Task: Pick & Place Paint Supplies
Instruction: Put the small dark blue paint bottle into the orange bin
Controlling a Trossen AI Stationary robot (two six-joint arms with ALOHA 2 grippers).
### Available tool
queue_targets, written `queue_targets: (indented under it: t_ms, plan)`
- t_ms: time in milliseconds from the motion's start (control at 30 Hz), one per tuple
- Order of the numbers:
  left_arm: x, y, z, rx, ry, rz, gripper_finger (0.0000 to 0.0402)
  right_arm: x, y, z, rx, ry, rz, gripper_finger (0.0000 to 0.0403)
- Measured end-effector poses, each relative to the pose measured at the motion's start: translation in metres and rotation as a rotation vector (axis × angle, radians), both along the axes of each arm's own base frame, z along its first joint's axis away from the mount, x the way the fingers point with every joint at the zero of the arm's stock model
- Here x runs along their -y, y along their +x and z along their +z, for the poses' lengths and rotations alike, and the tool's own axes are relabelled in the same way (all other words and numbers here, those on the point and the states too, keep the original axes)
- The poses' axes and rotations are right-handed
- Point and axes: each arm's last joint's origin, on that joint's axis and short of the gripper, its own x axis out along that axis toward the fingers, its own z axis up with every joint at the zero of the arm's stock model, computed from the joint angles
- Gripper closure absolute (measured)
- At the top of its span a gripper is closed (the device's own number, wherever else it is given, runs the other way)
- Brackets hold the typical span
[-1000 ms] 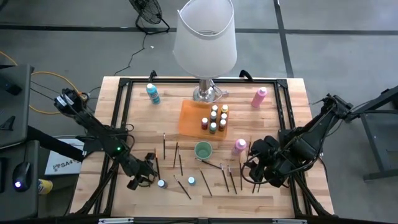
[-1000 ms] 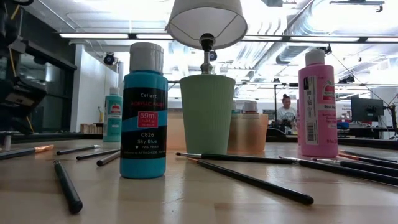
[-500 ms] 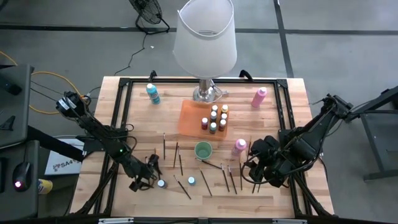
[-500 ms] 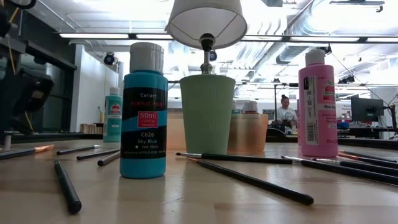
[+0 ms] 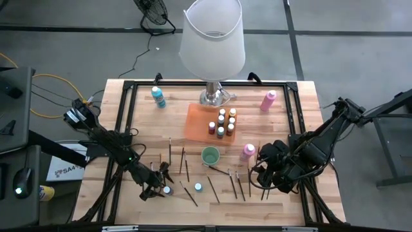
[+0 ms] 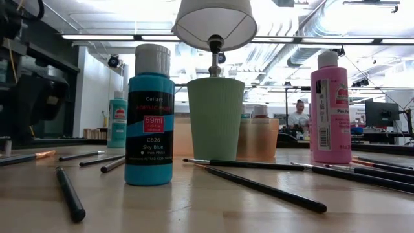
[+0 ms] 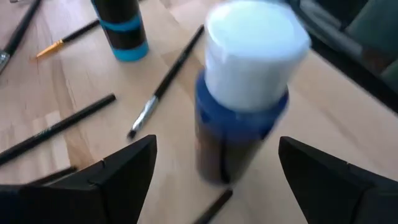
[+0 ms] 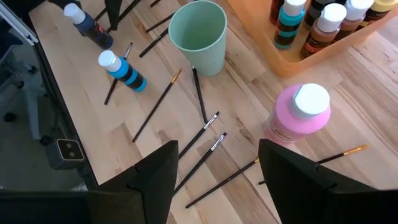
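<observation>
A small dark blue paint bottle with a white cap (image 7: 245, 93) stands upright on the wood near the table's front left (image 5: 167, 190). My left gripper (image 7: 217, 180) is open, one finger on either side of the bottle and apart from it (image 5: 158, 182). A sky blue bottle (image 5: 198, 187) stands just to its right. Thin dark brushes (image 5: 187, 169) lie scattered along the front. My right gripper (image 5: 265, 173) hovers open at the front right with nothing between its fingers (image 8: 214, 186), beside a taller pink bottle (image 8: 301, 118).
A green cup (image 5: 210, 155) stands mid-table. Behind it an orange tray (image 5: 196, 122) holds several small bottles. A teal bottle (image 5: 158, 96) and a pink bottle (image 5: 268, 100) stand at the back, either side of the white-shaded lamp (image 5: 212, 38). A black frame (image 5: 122, 129) rims the table.
My left gripper has moved toward the table's right edge, up to the dark blue bottle, and now has its fingers around it. The bottle has stayed where it was.
</observation>
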Motion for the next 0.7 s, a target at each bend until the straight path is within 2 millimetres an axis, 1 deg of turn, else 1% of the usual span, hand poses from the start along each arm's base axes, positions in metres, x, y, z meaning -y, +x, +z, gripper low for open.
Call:
queue_targets:
  t_ms: [267,367,467,700]
  plan:
    - [0.005,0.005,-0.013,-0.001,-0.033,0.024,0.0071,0.0,0.0,0.0,0.0,-0.001,0.001,0.0186]
    - [0.004,0.005,-0.016,-0.007,-0.029,0.037,0.0081,0.0,0.0,0.0,0.0,-0.001,0.002,0.0186]
    - [0.004,0.005,-0.015,-0.008,-0.035,0.038,0.0106,0.0,0.0,0.0,-0.001,-0.003,0.003,0.0186]
    - [0.004,0.005,-0.016,-0.012,-0.036,0.039,0.0181,0.0,0.0,0.0,-0.001,-0.005,0.006,0.0186]
